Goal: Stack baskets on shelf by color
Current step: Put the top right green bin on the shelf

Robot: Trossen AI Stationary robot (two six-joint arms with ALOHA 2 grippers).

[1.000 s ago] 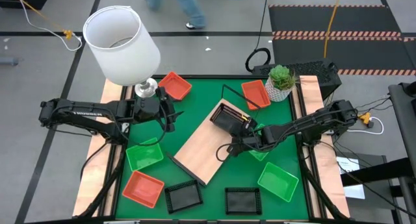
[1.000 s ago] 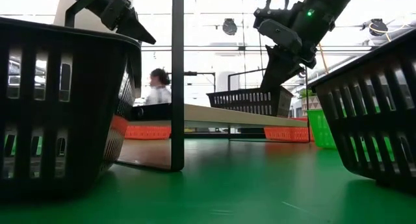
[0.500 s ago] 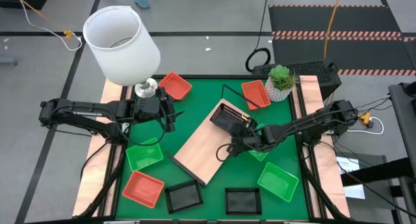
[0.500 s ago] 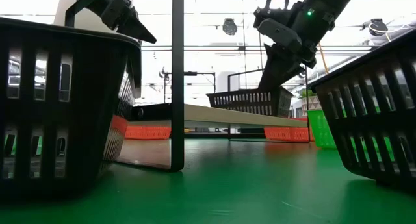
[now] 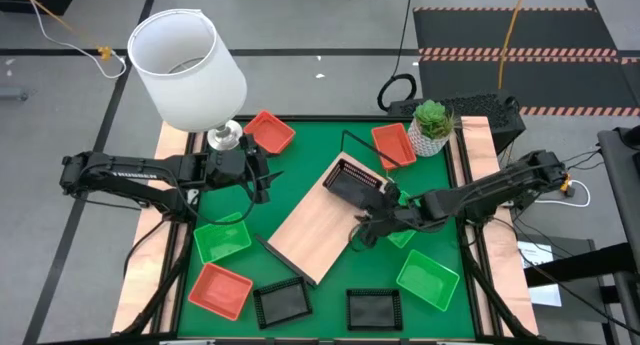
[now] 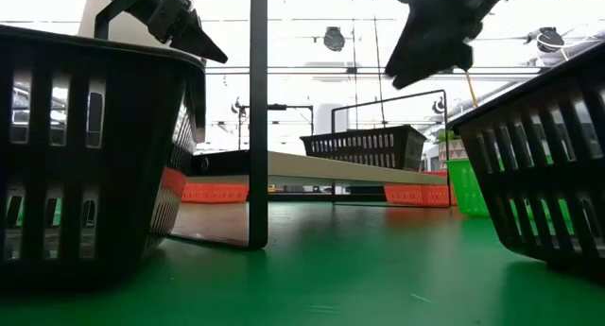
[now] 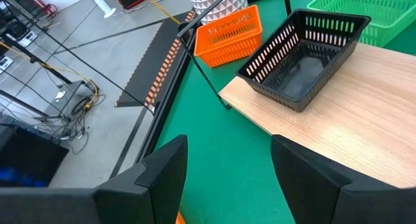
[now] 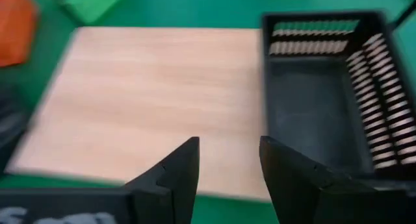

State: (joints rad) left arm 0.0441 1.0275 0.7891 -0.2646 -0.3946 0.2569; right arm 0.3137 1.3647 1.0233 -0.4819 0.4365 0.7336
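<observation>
One black basket (image 5: 354,182) on the shelf (image 5: 325,218), right gripper (image 5: 368,231) clear of it

A lamp (image 5: 188,70) and potted plant (image 5: 432,123) stand at the counter's far edge; loose baskets ring the shelf; the right arm reaches low across the shelf's edge, fingers (image 8: 177,169) open and empty, basket just beyond them; left gripper (image 5: 262,175) waits open beside the lamp.

Green table mat (image 5: 300,170) carries the shelf (image 5: 310,225), set diagonally near centre. One black basket (image 5: 353,181) sits on the shelf's far end. Directly on the mat: two orange-red baskets (image 5: 270,132) (image 5: 392,144) at the far edge, one orange-red (image 5: 221,289) near left, green baskets (image 5: 222,237) (image 5: 428,278), two black baskets (image 5: 281,304) (image 5: 373,308) along the near edge.
</observation>
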